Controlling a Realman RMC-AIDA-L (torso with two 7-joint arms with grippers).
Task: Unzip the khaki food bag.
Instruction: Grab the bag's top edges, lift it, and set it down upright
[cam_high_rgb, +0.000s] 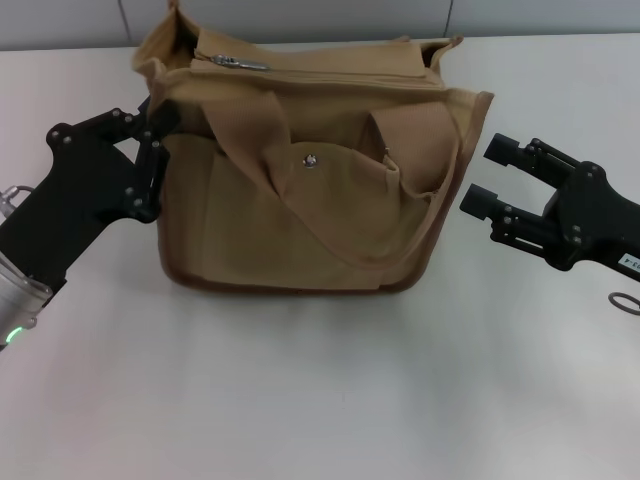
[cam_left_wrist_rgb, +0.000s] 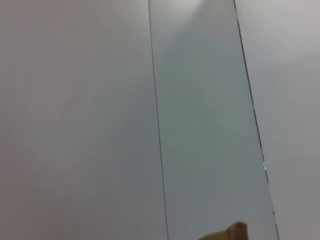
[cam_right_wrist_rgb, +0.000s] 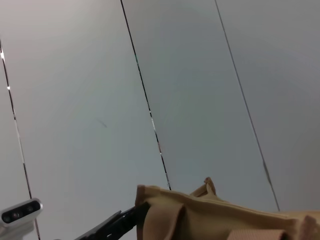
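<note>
Centrally on the white table (cam_high_rgb: 320, 400), the khaki food bag (cam_high_rgb: 310, 190) is seen standing upright in the head view, its snap-button front pocket (cam_high_rgb: 312, 160) turned toward the robot. The top zipper is seen running along the bag's upper edge, with the silver zipper pull (cam_high_rgb: 238, 63) lying at the end nearer the robot's left; how far the zipper is parted cannot be made out from this angle. One strap handle (cam_high_rgb: 250, 140) is draped down over the front, and the bag's far side is hidden by its own body.

The left gripper (cam_high_rgb: 158, 150) is closed on the bag's upper left edge. Its fingertips are partly covered by the canvas edge, which is pinched between them. The right gripper (cam_high_rgb: 490, 175) is held just beside the bag's right side, apart from it, with its two fingers spread wide and nothing between them.

Little is offered by the left wrist view: only a tan corner of the bag (cam_left_wrist_rgb: 230, 234) is caught at the frame's edge against wall panels. More of the bag's top (cam_right_wrist_rgb: 220, 215) is shown in the right wrist view, though it is cut off, with the left gripper's dark fingers (cam_right_wrist_rgb: 117, 225) beside it.
</note>
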